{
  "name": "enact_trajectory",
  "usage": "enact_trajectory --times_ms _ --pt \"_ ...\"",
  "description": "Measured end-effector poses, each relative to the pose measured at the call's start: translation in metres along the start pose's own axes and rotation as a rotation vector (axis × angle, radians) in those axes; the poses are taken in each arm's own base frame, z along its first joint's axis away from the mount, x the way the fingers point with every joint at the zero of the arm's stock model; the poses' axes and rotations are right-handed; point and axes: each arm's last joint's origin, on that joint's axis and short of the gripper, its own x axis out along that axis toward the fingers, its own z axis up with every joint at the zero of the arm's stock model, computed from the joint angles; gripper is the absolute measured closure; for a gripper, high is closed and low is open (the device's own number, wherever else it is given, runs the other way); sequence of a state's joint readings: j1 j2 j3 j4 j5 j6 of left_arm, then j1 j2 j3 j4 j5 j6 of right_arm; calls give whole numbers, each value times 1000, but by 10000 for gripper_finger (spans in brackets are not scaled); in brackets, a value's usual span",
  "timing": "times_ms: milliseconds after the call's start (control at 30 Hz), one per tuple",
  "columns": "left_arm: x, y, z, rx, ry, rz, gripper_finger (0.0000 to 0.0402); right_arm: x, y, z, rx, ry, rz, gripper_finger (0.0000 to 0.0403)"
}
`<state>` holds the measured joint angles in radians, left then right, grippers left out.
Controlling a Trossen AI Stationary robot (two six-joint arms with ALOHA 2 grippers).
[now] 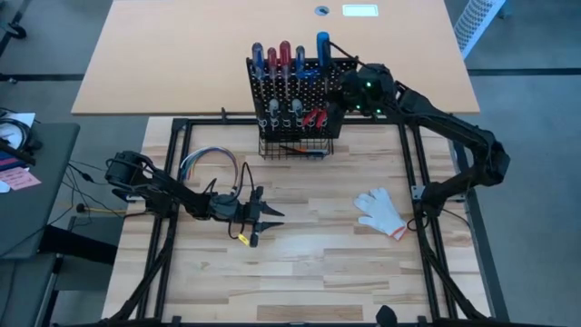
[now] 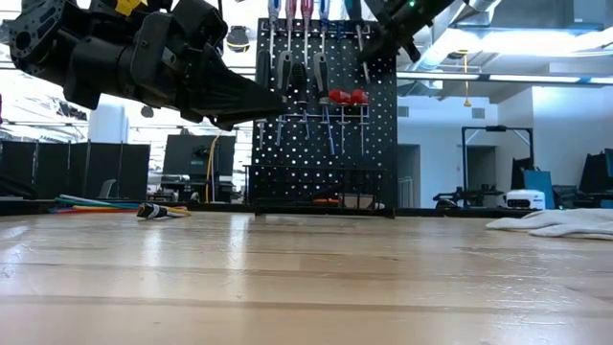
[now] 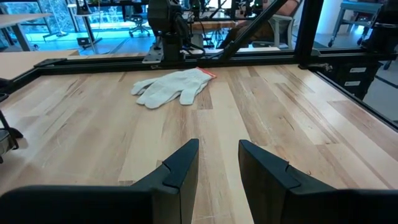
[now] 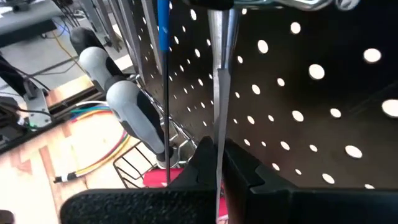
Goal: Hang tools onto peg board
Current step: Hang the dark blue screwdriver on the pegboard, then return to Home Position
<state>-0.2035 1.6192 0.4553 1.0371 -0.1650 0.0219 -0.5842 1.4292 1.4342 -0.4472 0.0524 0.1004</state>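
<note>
Right pincer point(image 4: 217, 163) clamps a screwdriver shaft point(image 4: 221, 74) against the peg board point(image 4: 298, 93); left pincer point(image 3: 219, 163), half-open, hovers above bare counter point(image 3: 261, 106).

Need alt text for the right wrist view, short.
The right pincer is shut on a thin silver screwdriver shaft hanging against the black perforated metal peg board. Grey-and-black tool handles hang beside it, with a looped bundle of coloured wires on the table below.

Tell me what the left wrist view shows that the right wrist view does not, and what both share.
Only the left wrist view: the white glove lying on the table, and the left hand, open and empty. Only the right wrist view: the peg board, hanging tools, and the right hand shut on a thin metal shaft. Both share the wooden table.
</note>
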Motion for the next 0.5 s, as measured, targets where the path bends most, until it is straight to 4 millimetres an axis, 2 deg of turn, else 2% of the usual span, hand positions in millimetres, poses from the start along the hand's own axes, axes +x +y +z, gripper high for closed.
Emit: enact_trajectory --times_ms 200,500 --pt "0 0 0 0 0 0 292 -1 -1 -4 -62 40 -8 357" --pt "0 0 -1 2 11 0 292 -2 -3 -17 -112 181 -34 231"
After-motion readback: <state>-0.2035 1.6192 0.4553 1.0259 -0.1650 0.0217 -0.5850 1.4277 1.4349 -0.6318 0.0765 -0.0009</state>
